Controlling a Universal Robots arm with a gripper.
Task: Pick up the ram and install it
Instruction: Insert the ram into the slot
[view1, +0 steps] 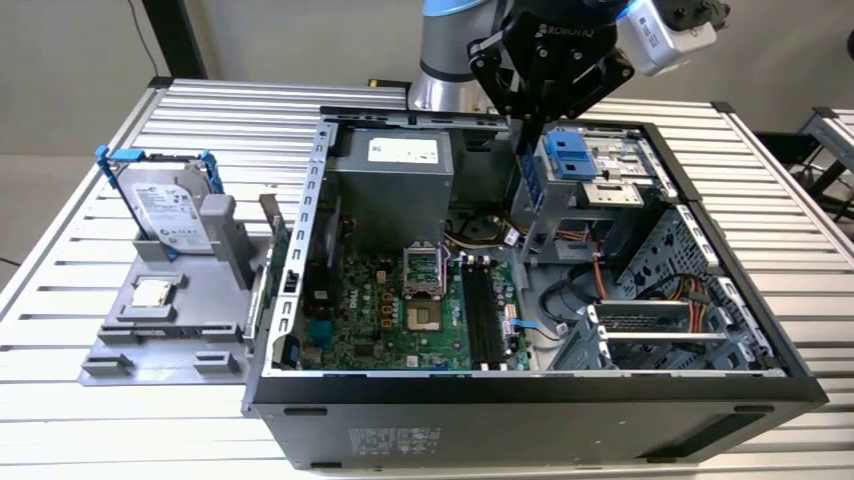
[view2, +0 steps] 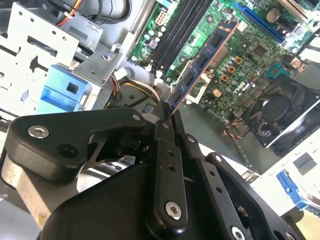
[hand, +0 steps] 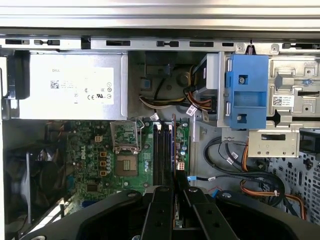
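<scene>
Above the open case, exterior view: gripper (view1: 531, 135) hangs over the computer case (view1: 747, 345), near its blue drive bracket (view1: 567, 155); hard drive (view1: 167, 210) stands on a grey stand at the exterior view's left, on the slatted metal table (view1: 80, 270)
Second wrist view, grip: fingers (view2: 165, 130) pressed together on one end of the ram (view2: 202, 62), which juts out toward the motherboard (view2: 250, 45) and its black memory slots (view2: 177, 25)
Second wrist view, handling: ram looks light, thin, stiff and fragile; best pinched on its flat faces at one end, edge contacts left free
First wrist view, room: memory slots (hand: 162, 150) lie between the processor socket (hand: 125, 162) and loose cables (hand: 235, 160); space looks tight
</scene>
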